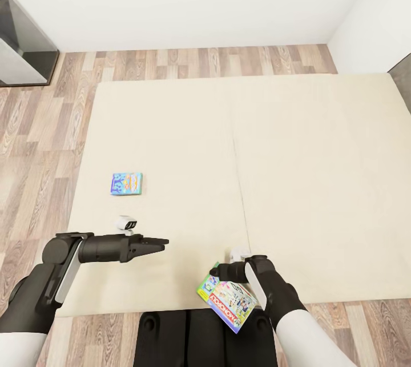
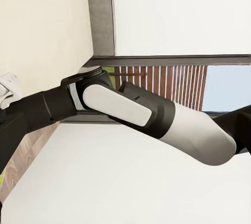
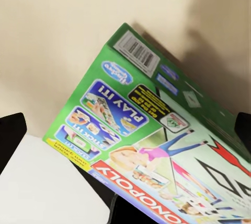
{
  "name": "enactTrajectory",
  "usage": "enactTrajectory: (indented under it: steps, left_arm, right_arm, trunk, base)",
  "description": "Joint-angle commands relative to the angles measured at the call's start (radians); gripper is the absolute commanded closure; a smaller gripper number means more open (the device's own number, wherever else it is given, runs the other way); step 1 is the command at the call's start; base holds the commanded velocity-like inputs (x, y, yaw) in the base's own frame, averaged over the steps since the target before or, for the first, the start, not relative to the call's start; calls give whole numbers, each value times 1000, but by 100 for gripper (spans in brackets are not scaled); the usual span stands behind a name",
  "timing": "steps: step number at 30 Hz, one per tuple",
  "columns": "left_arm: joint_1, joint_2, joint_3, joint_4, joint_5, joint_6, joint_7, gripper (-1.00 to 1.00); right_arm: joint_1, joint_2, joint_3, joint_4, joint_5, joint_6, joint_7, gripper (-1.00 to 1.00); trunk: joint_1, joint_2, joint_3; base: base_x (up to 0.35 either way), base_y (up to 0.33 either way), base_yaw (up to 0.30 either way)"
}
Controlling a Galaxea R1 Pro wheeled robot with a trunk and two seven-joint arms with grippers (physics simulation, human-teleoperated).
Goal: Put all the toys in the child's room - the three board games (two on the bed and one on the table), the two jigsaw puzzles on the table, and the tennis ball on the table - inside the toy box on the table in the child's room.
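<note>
Head view first: green-edged board game (image 1: 227, 297) tilted at the near edge of the bed (image 1: 319, 184), hanging out over the robot's dark base (image 1: 188, 338), with the right claw (image 1: 221, 271) open over its upper corner. In the right wrist view, seen close up with print facing the camera, barcode end out over beige mattress, and apparently still resting on the surface. Looks like the pick-up step of this game, with the grasp not yet made.

Next, probably: close the claw, lift fully clear of the mattress edge, turn the base away, and bring the game to the toy box on the worktop, keeping the pinch firm, since a corner grip on a flat box invites swinging or slipping.

Further out, blue board game (image 1: 127, 183) lying flat on the left half of the mattress, well apart and untouched. Left claw (image 1: 161, 241) open and empty, pointing across the bed just nearer than that game, so a second grasp seems possible.

Around: wood-plank floor (image 1: 34, 144), dark cabinet (image 1: 23, 41) in the far left corner. Nothing between the arms.
</note>
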Motion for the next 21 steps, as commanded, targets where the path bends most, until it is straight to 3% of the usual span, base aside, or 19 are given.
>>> enactTrajectory:
  steps: [1,21]
  left_arm:
    - [0,0,0,0,0,11,-3,-100]
    - [0,0,0,0,1,11,-3,-100]
  right_arm:
    - [0,0,0,-1,-8,5,-4,-100]
    - [-1,0,-6,-10,-5,11,-4,-100]
  trunk:
    - [1,-2,-1]
    - [1,-2,-1]
  base:
    - [0,0,0]
    - [0,0,0]
